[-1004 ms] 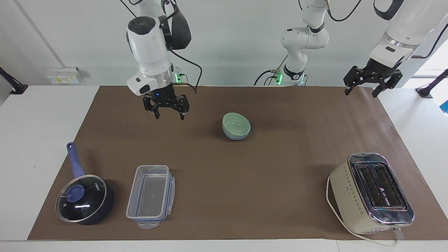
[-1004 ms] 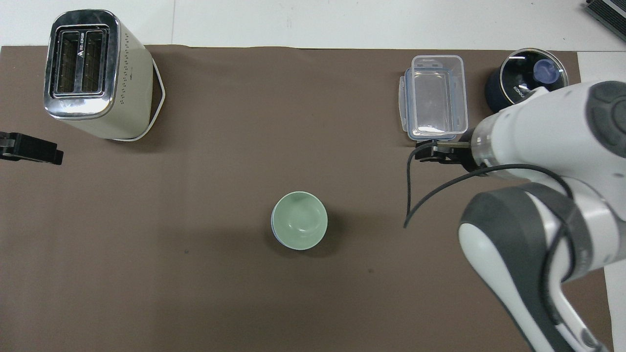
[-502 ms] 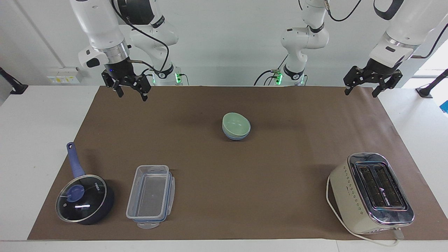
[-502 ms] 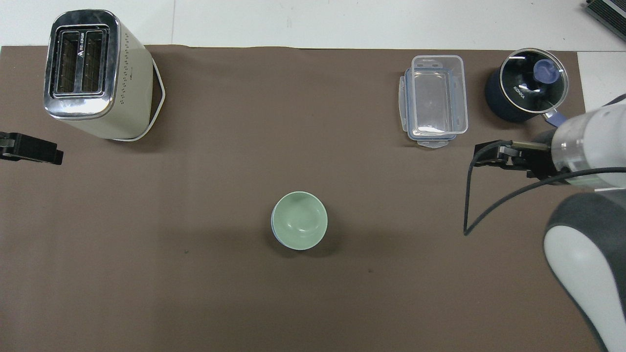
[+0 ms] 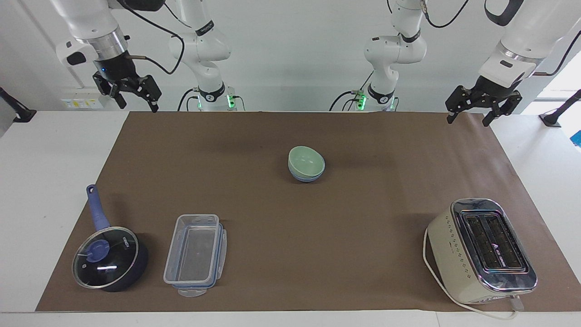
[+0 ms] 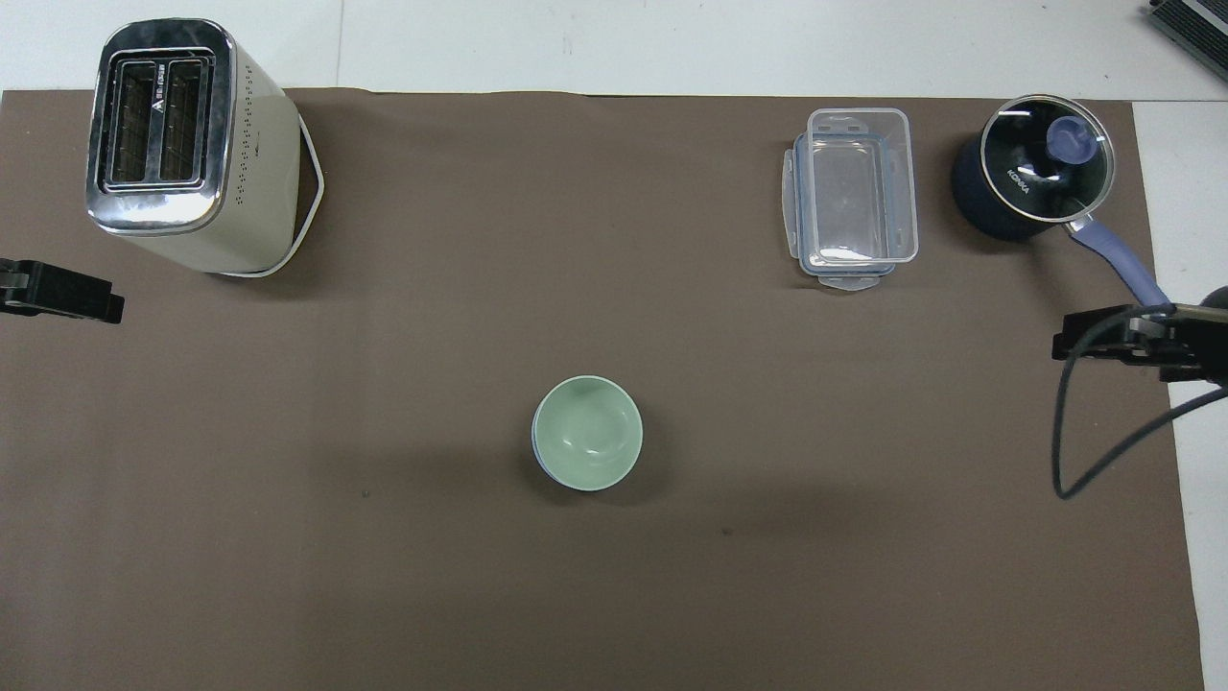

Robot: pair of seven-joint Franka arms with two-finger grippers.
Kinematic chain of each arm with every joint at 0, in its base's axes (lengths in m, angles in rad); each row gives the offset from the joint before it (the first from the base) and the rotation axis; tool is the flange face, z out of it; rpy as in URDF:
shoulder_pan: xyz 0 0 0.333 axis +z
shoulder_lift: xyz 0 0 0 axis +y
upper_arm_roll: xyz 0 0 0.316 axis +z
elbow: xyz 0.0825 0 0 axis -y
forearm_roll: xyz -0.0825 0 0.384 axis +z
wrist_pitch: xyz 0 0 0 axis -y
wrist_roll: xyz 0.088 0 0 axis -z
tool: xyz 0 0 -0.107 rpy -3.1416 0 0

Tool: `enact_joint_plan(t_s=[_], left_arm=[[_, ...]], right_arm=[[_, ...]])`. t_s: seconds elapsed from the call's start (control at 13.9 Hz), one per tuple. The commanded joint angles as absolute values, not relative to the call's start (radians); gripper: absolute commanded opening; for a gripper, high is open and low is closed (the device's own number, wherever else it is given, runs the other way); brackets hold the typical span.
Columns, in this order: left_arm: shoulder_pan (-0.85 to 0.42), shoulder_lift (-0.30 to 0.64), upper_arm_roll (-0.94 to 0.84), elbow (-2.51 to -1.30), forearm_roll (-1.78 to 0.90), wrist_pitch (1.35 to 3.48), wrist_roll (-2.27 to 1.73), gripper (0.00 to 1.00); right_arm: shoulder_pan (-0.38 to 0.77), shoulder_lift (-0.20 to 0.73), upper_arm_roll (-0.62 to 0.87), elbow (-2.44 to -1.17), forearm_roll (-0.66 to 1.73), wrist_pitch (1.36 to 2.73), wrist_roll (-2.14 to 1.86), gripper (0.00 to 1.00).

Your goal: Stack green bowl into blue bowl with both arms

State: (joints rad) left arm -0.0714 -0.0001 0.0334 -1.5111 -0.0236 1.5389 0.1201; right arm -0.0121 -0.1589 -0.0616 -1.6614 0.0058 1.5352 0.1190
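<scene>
Facing view. Green bowl (image 5: 307,161) seated inside blue bowl (image 5: 305,175), only a blue band showing under the green rim; stack standing mid-worktop, somewhat toward the robots' edge, level and untouched. Judged: nesting complete, nothing left but to stand clear. Right gripper (image 5: 132,95) raised over the worktop corner at the right arm's end by the robots' edge, fingers spread wide, nothing between them. Left gripper (image 5: 479,109) raised over the matching corner at the left arm's end, fingers likewise spread, empty. Both well apart from the stack; placement read as parked out of the way so the bowls sit undisturbed. Saucepan (image 5: 109,256), clear container (image 5: 195,254) and toaster (image 5: 483,250) ranged along the edge away from the robots, apart from the bowls.

Overhead view. Green bowl (image 6: 587,433) seen full-face, centred on the brown mat (image 6: 614,595), blue bowl (image 6: 539,459) reduced to a thin crescent at its rim: concentric fit, no tilt apparent. Left gripper (image 6: 59,293) just inside the side edge near the toaster (image 6: 182,144); right gripper (image 6: 1132,345) at the other side edge near the saucepan (image 6: 1031,168) handle. Finger spread not readable from above.
</scene>
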Motion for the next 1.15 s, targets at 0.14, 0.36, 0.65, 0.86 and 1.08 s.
enact_joint_plan(t_s=[0.14,0.36,0.65,0.86,1.08], left_arm=[[-0.064,-0.02,0.026,-1.528,-0.011,1.539,0.124,1.0],[-0.066,-0.02,0.026,-1.528,-0.011,1.54,0.124,1.0],[-0.069,-0.02,0.026,-1.528,-0.011,1.54,0.123,1.0],[-0.069,-0.02,0.026,-1.528,-0.011,1.542,0.121,1.0],[-0.072,-0.02,0.026,-1.528,-0.011,1.542,0.123,1.0]], right_arm=[[-0.008,-0.124,-0.04,-1.603,-0.002,1.511,0.097,1.0],[-0.005,-0.123,-0.034,-1.597,-0.008,1.499,0.101,1.0],[-0.008,-0.123,-0.037,-1.597,-0.012,1.506,0.097,1.0],[-0.006,-0.124,-0.035,-1.597,-0.018,1.5,0.097,1.0],[-0.006,-0.123,-0.035,-1.595,-0.032,1.505,0.095,1.0]])
